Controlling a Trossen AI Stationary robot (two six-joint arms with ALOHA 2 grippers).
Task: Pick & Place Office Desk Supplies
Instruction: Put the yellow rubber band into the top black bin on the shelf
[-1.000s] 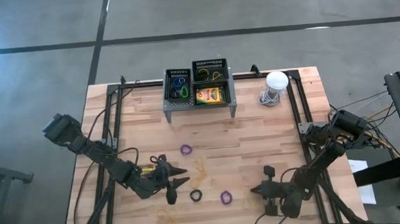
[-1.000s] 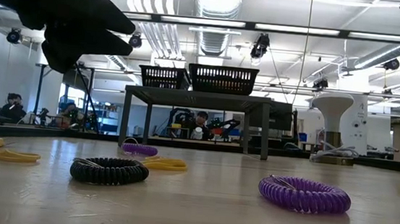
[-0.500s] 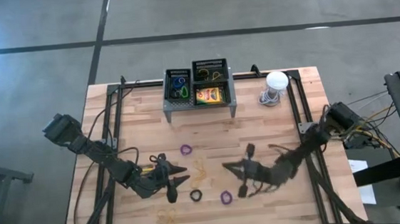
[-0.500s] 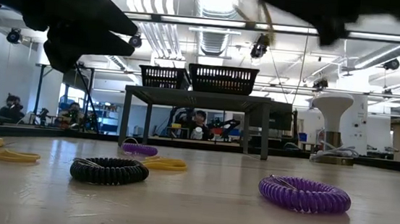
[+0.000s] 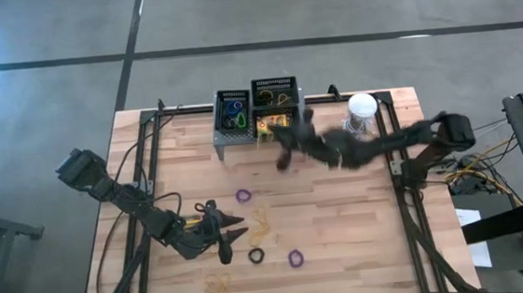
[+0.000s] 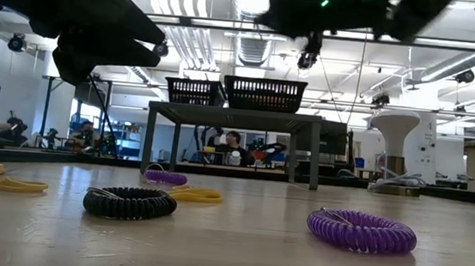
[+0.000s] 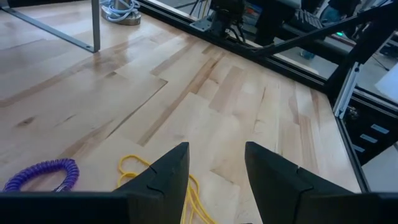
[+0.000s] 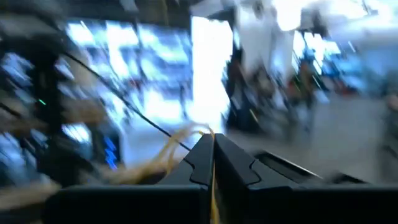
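Note:
My right gripper (image 5: 275, 136) is up in the air just in front of the grey mesh rack (image 5: 261, 145), shut on a thin tan rubber band (image 8: 181, 137). A crayon box (image 5: 276, 124) and some loop bands (image 5: 233, 121) lie in the rack's black baskets. My left gripper (image 5: 233, 235) hovers open over the near left of the table, touching nothing. Near it on the wood lie a black loop band (image 5: 256, 255), two purple ones (image 5: 295, 257) (image 5: 244, 196) and loose tan rubber bands (image 5: 263, 223). My right gripper pinches the tan rubber band between its two shut fingers; a yellow line of it (image 8: 212, 182) shows in the seam between them. Its loose strands (image 8: 168, 149) trail out past the fingertips. The fingers come about level from the table's right, and the band is clear of the table.
A white-domed round object (image 5: 362, 110) stands at the far right, beside my right arm. Another heap of tan rubber bands (image 5: 218, 283) lies near the front edge. Black frame rails (image 5: 395, 155) run along both sides of the table. People sit in the room beyond.
My right gripper has swung from the near right of the table up and toward the far edge, to the rack, tipping from pointing down to about level. It has stayed shut with the tan rubber band trailing from it.

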